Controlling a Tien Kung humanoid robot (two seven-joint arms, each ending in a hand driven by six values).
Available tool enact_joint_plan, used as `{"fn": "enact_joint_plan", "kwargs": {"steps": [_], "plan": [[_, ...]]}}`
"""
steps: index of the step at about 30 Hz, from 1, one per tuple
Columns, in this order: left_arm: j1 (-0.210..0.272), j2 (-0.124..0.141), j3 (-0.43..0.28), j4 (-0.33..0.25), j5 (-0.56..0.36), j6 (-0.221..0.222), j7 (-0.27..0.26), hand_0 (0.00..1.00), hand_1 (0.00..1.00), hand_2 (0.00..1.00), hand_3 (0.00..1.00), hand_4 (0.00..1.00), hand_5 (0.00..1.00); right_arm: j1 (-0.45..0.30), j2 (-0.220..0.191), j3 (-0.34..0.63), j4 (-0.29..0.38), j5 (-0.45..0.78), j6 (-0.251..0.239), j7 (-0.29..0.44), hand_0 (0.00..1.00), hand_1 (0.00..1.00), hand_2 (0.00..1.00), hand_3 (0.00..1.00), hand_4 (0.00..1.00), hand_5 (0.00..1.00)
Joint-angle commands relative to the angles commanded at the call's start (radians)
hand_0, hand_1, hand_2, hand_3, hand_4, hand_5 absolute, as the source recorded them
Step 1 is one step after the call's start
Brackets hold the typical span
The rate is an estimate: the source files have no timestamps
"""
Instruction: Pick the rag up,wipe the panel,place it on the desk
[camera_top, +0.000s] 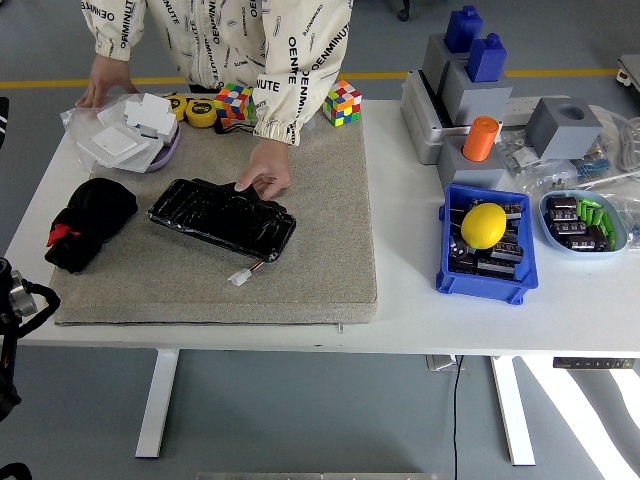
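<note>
The black rag, with a red tag, lies bunched at the left end of the grey mat. The glossy black panel lies on the mat to the rag's right, and a white connector on a wire lies at its near side. A person at the far side rests one hand on the panel's far edge and the other hand on the table's far left. My left arm shows at the lower left edge, off the table. Only a dark sliver of its hand shows at the left edge. Nothing holds the rag.
Plastic bags with white parts, a yellow tape measure and two colour cubes stand at the back. To the right are grey and blue blocks, a blue bin with a yellow lemon, and an oval tray.
</note>
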Motion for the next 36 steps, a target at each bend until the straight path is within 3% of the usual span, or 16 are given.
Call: {"fn": "enact_joint_plan", "kwargs": {"steps": [36], "plan": [[0.001, 0.007, 0.003, -0.034, 0.007, -0.012, 0.015, 0.528, 0.648, 0.689, 0.707, 0.911, 0.262, -0.002, -0.001, 0.001, 0.004, 0.001, -0.002, -0.001, 0.539, 0.556, 0.49, 0.522, 0.88, 0.353]]}}
